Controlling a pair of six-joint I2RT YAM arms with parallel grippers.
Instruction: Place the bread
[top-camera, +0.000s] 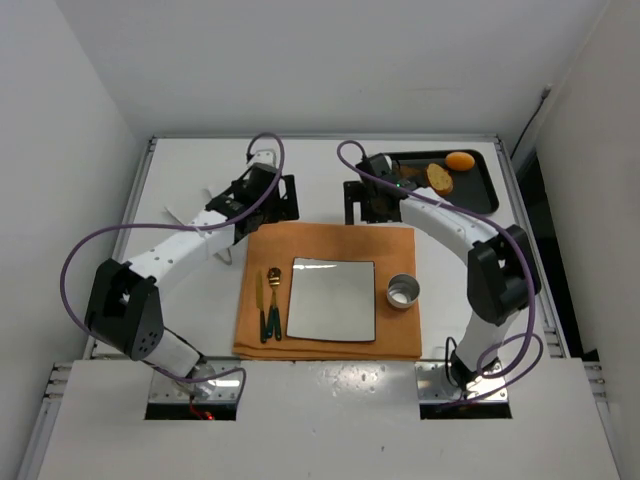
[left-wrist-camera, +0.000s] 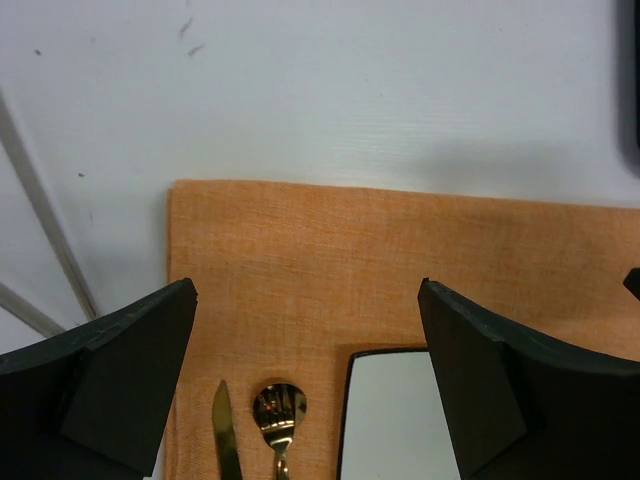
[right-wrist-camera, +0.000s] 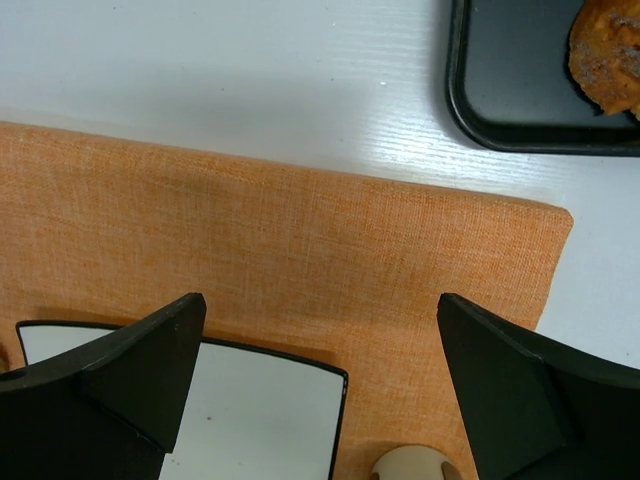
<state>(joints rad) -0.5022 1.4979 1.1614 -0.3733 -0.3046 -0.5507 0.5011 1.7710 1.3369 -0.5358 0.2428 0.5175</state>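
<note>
The bread is in view; my right arm covers the left part of the black tray (top-camera: 485, 195). My left gripper (top-camera: 281, 203) (left-wrist-camera: 308, 290) hangs open over the far left edge of the orange mat (top-camera: 330, 240), nothing between its fingers. My right gripper (top-camera: 364, 205) (right-wrist-camera: 322, 300) stands open over the mat's far right part, just left of the tray, also empty. In the right wrist view the tray's corner (right-wrist-camera: 465, 110) shows with a browned, speckled piece (right-wrist-camera: 608, 55) at the frame's edge.
On the mat lie a square mirror-like plate (top-camera: 332, 299) (left-wrist-camera: 390, 420) (right-wrist-camera: 250, 420), a gold knife (top-camera: 260, 300) and spoon (top-camera: 273, 295) to its left, and a small metal cup (top-camera: 403, 291) to its right. The tray holds a tan toasted slice (top-camera: 439, 178) and an orange fruit (top-camera: 460, 160).
</note>
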